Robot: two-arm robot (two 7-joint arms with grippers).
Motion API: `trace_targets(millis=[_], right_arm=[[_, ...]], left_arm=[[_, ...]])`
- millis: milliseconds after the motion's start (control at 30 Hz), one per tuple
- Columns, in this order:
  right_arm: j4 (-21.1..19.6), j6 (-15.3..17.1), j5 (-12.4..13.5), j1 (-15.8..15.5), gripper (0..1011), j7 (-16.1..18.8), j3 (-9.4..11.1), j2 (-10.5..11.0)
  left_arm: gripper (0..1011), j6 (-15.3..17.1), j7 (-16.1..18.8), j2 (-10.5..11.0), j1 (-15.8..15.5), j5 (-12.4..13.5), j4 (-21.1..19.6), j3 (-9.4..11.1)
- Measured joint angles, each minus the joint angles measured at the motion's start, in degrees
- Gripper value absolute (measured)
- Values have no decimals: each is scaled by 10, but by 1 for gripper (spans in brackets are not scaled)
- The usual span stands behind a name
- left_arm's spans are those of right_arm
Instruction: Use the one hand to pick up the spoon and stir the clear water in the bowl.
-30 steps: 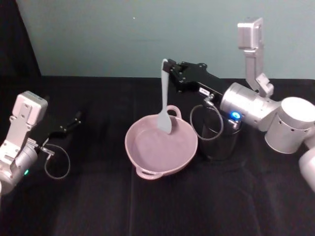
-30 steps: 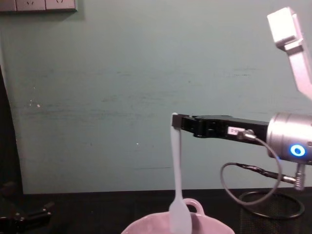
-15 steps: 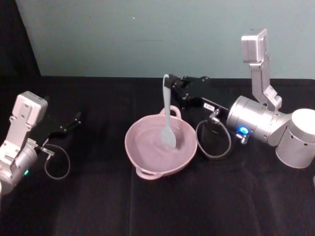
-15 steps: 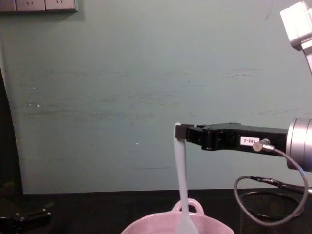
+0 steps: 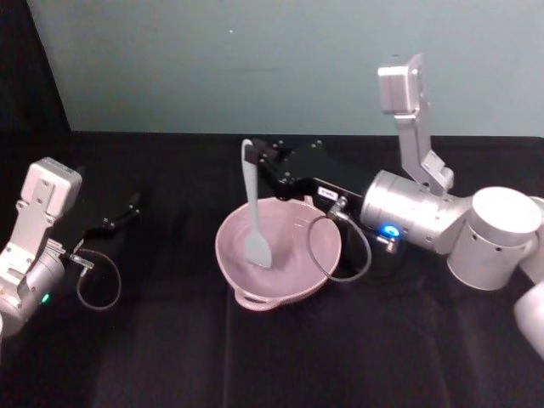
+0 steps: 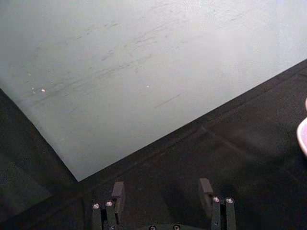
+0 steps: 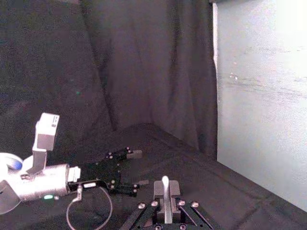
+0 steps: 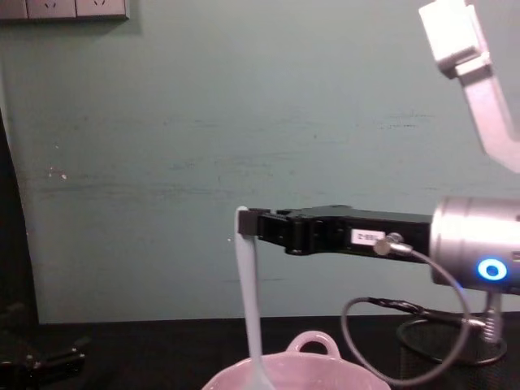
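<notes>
Stirring under way: right gripper [image 5: 257, 153], fingers clenched on the upright spoon [image 5: 252, 204], paddle down inside the pink bowl [image 5: 229, 265]. Next, likely a circling sweep off the rim. Left gripper [image 5: 119, 217] idles, fingers spread, above the surface [image 5: 170, 340].

Mesh cup [image 8: 432, 359] just R of bowl [image 5: 223, 255]; table [image 5: 170, 340] L & front free.

White spoon [image 5: 252, 202], pale pink bowl [image 5: 223, 253]
</notes>
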Motion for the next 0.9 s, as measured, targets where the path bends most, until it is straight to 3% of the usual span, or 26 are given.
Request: trace_targets(millis=[233, 467, 700, 900], right_arm=[[61, -12, 4, 37, 75, 13, -9, -29], [113, -25, 15, 60, 75, 17, 3, -40], [120, -28, 19, 59, 75, 8, 22, -29], [90, -24, 20, 37, 75, -6, 35, -6]], left_arm=[[1011, 0, 0, 0, 0, 0, 0, 0], [1011, 0, 0, 0, 0, 0, 0, 0], [1011, 0, 0, 0, 0, 0, 0, 0], [1011, 0, 0, 0, 0, 0, 0, 0]])
